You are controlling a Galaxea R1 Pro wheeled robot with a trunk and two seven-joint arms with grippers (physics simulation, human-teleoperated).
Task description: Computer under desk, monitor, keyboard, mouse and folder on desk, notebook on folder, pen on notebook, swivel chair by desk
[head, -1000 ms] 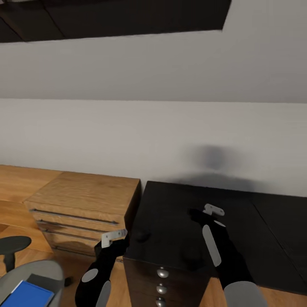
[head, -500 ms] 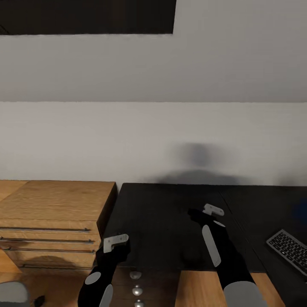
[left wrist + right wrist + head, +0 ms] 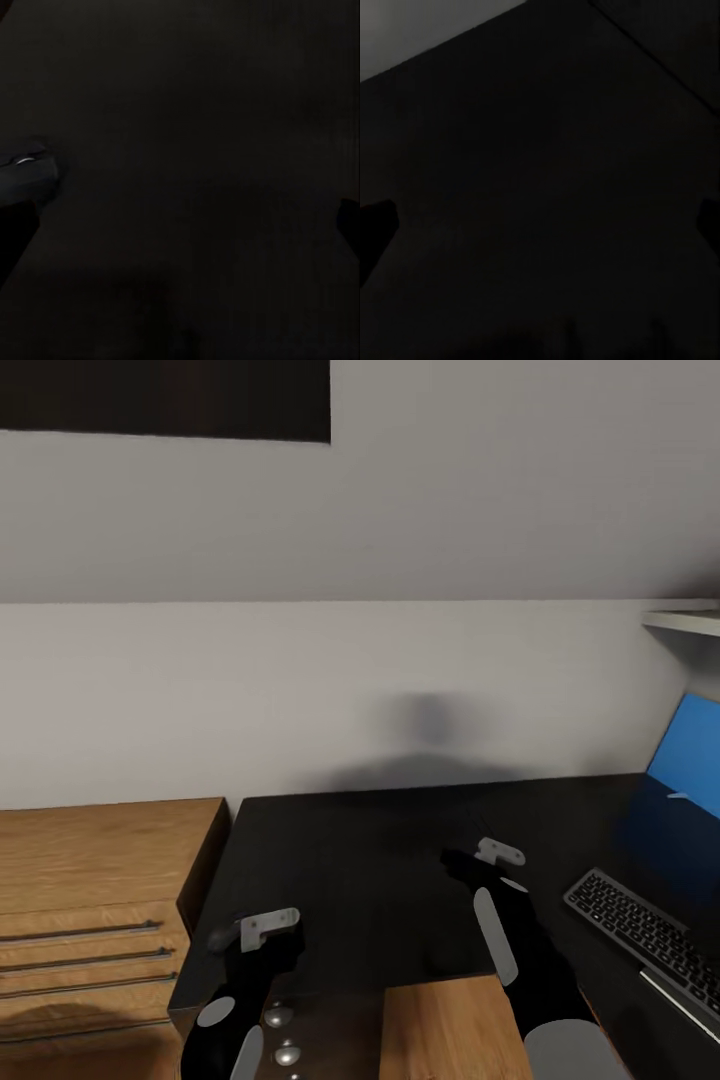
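Desk (image 3: 380, 850) ahead, black top mostly bare. Keyboard (image 3: 640, 930) on desk far right — blue item (image 3: 690, 750) behind it. Both grippers, L (image 3: 262, 930) & R (image 3: 497, 852), over desk; finger spread can't tell.

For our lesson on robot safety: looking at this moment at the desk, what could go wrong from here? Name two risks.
1. Both arms hang low over the desk; if the base keeps turning, the right gripper could sweep into the keyboard lying near the desk's edge.
2. The left gripper sits close to the desk corner above the drawer knobs, so lowering it may strike the edge.
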